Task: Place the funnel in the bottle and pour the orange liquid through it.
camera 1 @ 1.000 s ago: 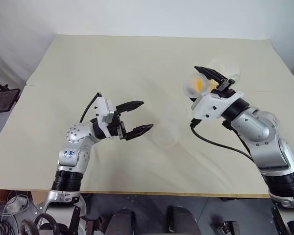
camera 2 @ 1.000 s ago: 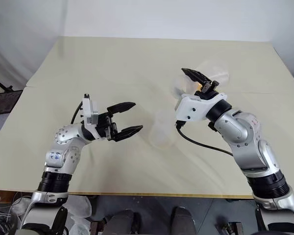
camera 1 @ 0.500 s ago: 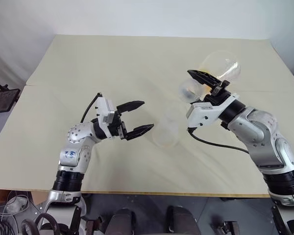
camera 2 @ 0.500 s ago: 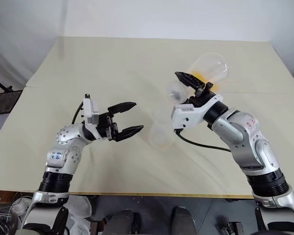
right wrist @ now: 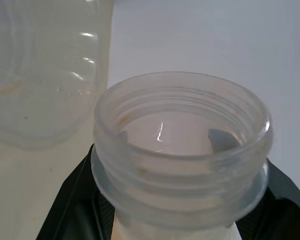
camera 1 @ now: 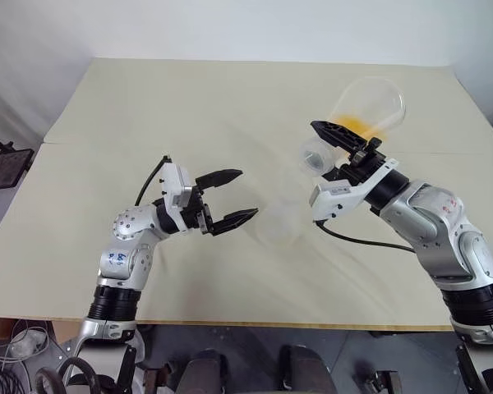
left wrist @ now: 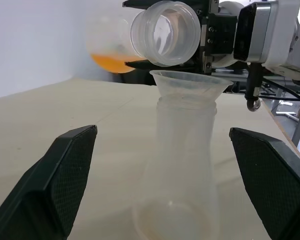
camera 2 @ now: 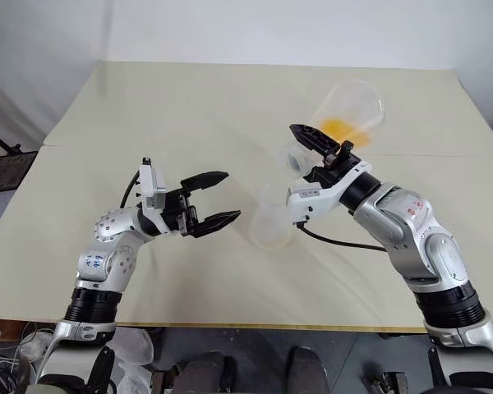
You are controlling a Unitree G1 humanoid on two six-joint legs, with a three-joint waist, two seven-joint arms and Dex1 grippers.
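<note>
1. Two clear vessels, both look light, thin-walled and slick; judged easy to tip or crush, so best taken around the neck.
2. Right claw [camera 1: 343, 139] is clamped on the neck of a tilted flask [camera 1: 370, 103], its threaded mouth [left wrist: 165, 33] just above the funnel [left wrist: 189, 82].
3. Orange liquid [camera 1: 352, 125] is pooled in the flask's belly, behind the right claw, not at the mouth.
4. Funnel sits in the bottle [left wrist: 177, 175], which stands on the counter [camera 1: 189, 107] just beyond the fingertips of the left claw [camera 1: 232, 197].
5. Left claw is spread wide, touching nothing.
</note>
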